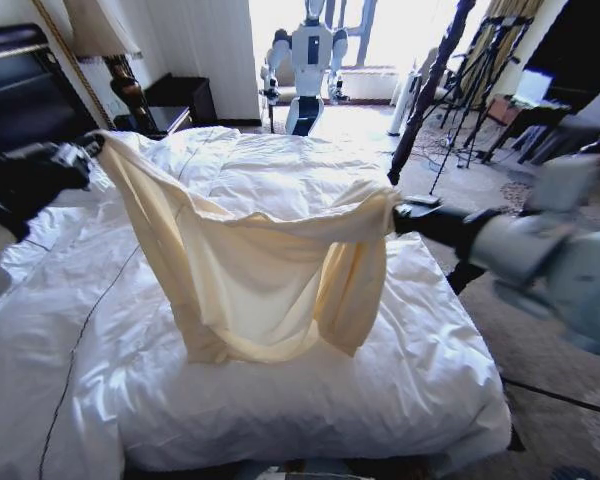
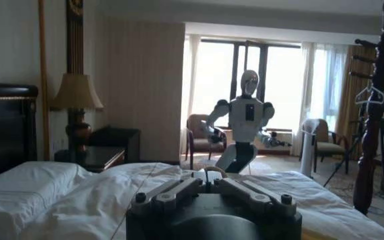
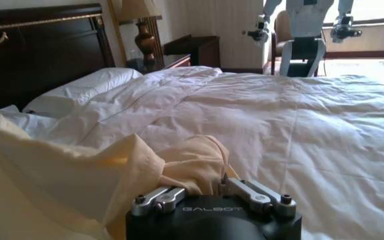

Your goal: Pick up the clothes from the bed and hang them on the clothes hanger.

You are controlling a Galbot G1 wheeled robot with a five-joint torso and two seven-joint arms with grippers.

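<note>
The clothes (image 1: 265,270), a pale yellow shirt, hang spread in the air above the bed (image 1: 280,165) between both grippers. My left gripper (image 1: 88,150) is shut on one top corner at the left. In the left wrist view its fingers (image 2: 209,176) are pinched together over the duvet (image 2: 78,195). My right gripper (image 1: 398,215) is shut on the other top corner, and the right wrist view shows the gripper (image 3: 205,187) with yellow fabric (image 3: 58,175) bunched in it. A thin clothes hanger (image 2: 372,95) hangs on a dark coat stand beyond the bed.
The dark coat stand rises at the bed's far right corner, with black tripods (image 1: 480,70) behind it. Another white robot (image 1: 310,60) stands by the window. A nightstand (image 1: 170,105) and lamp sit at the far left beside the headboard (image 3: 38,50). A black cable (image 1: 80,340) crosses the duvet.
</note>
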